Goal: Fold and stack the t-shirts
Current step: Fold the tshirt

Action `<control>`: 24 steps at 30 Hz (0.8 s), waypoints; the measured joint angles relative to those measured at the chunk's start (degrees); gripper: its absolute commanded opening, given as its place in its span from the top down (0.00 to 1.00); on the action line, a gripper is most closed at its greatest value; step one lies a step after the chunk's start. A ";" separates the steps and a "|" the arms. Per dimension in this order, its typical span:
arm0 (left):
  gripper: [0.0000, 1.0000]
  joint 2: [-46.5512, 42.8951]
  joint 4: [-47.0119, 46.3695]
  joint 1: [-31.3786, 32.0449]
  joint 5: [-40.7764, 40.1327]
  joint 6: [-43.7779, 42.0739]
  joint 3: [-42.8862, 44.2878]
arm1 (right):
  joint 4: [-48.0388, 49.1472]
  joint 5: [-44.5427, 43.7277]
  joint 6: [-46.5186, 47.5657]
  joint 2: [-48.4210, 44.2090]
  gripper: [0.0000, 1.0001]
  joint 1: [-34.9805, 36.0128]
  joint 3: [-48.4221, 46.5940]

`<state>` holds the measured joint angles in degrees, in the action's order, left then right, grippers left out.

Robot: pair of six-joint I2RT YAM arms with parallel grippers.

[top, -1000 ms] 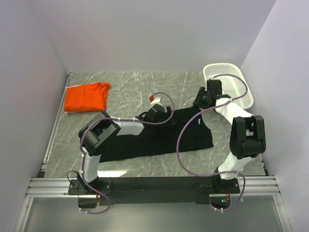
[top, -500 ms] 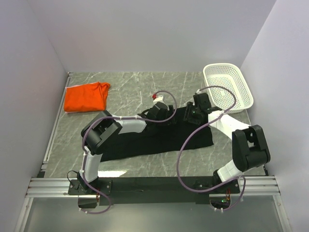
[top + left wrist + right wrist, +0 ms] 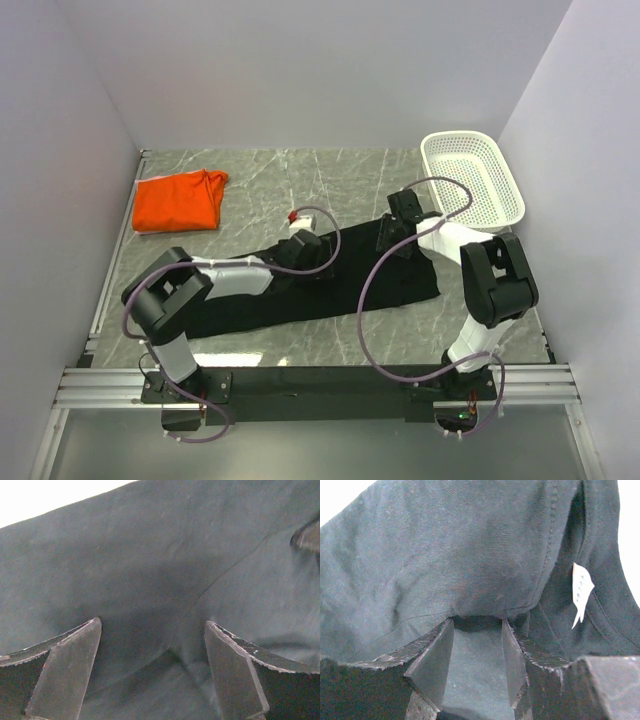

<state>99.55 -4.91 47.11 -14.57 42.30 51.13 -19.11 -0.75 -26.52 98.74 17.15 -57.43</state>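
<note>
Right gripper (image 3: pixel 477 622) come from the basket (image 3: pixel 503 203) to the black t-shirt's (image 3: pixel 400 285) collar edge, jaws half apart, left gripper (image 3: pixel 151 622) shifted leftward, spread wide over that shirt mid-table, orange t-shirt (image 3: pixel 178 203) far left.

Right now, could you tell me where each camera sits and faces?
Top external: above, behind the bases, looking down at the table; both arms show.
Left wrist: on the left arm, facing the black shirt; left gripper shows.
Right wrist: on the right arm, facing its white tag; right gripper shows.
All share the black shirt.
</note>
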 measured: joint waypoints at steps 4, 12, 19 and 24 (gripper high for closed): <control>0.09 -3.02 -4.15 0.09 -0.33 0.28 -5.03 | -1.27 -0.61 0.42 2.45 0.49 0.15 -3.17; 0.08 -6.19 -7.87 1.16 -0.33 4.87 -9.75 | -5.03 -1.09 1.55 8.79 0.49 0.26 -12.20; 0.07 -8.02 -6.40 5.14 -0.35 10.86 -10.80 | -9.27 -0.72 3.50 17.97 0.49 0.24 -25.90; 0.07 -8.59 -6.10 6.84 -0.37 14.21 -11.06 | -12.55 0.72 4.11 22.56 0.49 0.04 -33.97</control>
<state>90.96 -11.00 53.95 -14.94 56.51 40.07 -31.66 -0.03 -22.41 121.30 17.19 -91.39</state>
